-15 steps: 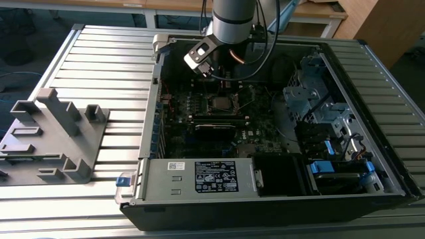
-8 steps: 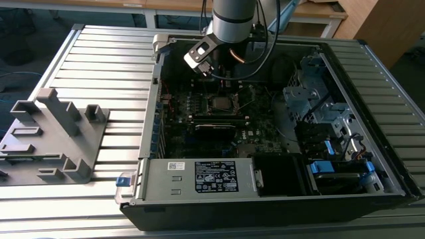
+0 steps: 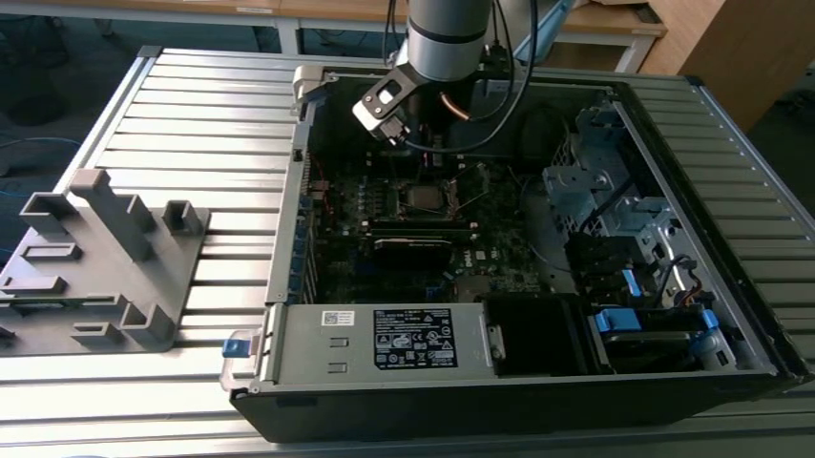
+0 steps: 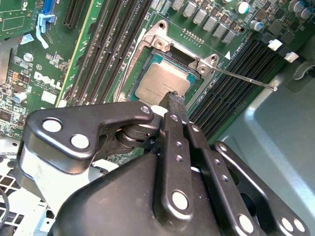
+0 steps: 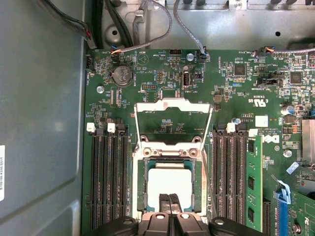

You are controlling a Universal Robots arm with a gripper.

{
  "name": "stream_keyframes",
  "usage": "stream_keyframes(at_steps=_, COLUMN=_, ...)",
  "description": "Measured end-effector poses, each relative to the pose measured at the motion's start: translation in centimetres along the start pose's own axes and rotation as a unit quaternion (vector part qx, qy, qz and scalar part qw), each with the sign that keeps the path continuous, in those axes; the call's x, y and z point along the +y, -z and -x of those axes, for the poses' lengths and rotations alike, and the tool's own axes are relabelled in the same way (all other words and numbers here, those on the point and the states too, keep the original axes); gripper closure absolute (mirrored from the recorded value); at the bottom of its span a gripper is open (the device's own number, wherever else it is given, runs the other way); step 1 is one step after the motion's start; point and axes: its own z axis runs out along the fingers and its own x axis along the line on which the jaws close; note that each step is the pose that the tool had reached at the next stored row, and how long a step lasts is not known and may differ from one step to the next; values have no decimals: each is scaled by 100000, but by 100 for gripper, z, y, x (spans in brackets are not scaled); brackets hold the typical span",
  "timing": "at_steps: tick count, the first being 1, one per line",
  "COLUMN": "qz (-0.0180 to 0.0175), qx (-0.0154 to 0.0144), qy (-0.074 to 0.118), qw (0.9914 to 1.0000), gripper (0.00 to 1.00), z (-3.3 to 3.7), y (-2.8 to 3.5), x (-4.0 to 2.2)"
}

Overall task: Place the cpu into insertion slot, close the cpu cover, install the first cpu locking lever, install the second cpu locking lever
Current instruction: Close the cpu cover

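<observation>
The cpu (image 5: 170, 179) is seen lying flat in the insertion slot (image 3: 422, 197), upper middle of the exterior view, with the cpu cover (image 5: 172, 103) raised. The gripper (image 5: 170, 197) is pressed together, empty, at the chip's edge. The chip is judged light, stiff and fragile, best taken by its edges.

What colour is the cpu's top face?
The cpu is dull silvery grey, clearest in the second wrist view.
</observation>
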Motion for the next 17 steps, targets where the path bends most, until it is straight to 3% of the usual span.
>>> stream_keyframes(at_steps=17, qz=6, qx=12, qy=0, qw=100000, gripper=89, z=-2, y=42, x=1)
